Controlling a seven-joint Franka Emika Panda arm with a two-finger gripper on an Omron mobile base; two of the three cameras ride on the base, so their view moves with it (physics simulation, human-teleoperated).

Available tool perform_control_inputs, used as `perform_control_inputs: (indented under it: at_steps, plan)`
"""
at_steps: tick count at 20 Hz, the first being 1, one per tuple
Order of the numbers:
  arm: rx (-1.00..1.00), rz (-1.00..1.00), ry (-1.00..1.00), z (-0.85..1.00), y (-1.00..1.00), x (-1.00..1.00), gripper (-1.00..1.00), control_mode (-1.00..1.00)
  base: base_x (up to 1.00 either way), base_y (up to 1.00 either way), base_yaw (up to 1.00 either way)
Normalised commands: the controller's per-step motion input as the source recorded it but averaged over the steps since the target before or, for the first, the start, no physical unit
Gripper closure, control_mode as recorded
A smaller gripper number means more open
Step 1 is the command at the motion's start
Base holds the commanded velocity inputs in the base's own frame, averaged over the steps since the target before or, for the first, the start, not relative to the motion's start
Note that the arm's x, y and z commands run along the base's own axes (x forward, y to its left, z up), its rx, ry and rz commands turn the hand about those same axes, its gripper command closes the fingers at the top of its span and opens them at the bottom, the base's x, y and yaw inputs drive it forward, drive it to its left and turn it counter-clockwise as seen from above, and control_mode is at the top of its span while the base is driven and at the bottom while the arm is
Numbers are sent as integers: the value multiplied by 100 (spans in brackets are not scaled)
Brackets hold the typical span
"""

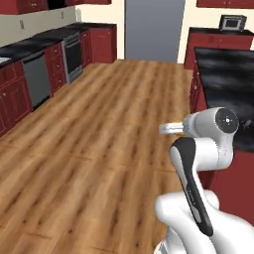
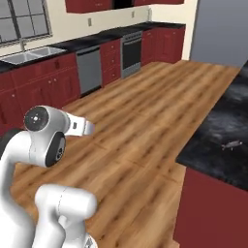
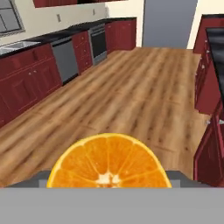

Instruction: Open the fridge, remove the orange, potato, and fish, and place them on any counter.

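A cut orange point(image 3: 109, 162) with its flesh facing the camera sits low in the hand view, and my gripper point(image 1: 167, 129) is shut on it. The hand hovers above the wooden floor, left of the counter point(image 1: 223, 79), a black marbled island top on a red base. The fish point(image 2: 231, 144), small and dark grey, lies on that counter point(image 2: 213, 145) near its front edge. A tall flat grey block point(image 1: 151, 30) at the room's far end may be the fridge seen from its side; no doors or handles show. The potato is out of view.
Red cabinets point(image 1: 15, 94) with a dishwasher point(image 1: 37, 79) and a stove point(image 1: 73, 55) line the left wall, and a sink point(image 2: 29, 54) sits under a window. A microwave point(image 1: 232, 22) stands on the far right counter. Wide wooden floor point(image 1: 99, 129) lies between.
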Motion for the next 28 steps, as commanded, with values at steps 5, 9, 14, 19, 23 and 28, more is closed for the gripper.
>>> perform_control_inputs:
  at_steps: [5,9,14,19,23,28]
  plan:
    - [0,0,0,0,0,0,100,100,39,-100,-47]
    - [0,0,0,0,0,0,100,100,28,-100,-53]
    - [0,0,0,0,0,0,100,100,46,-79,-39]
    - [0,0,0,0,0,0,100,100,84,-7,0]
    - [0,-1,10,-13,-31,38,100,-100,27,-11,0]
    - [0,-11,41,-55,-83,100,100,-100,0,0,0]
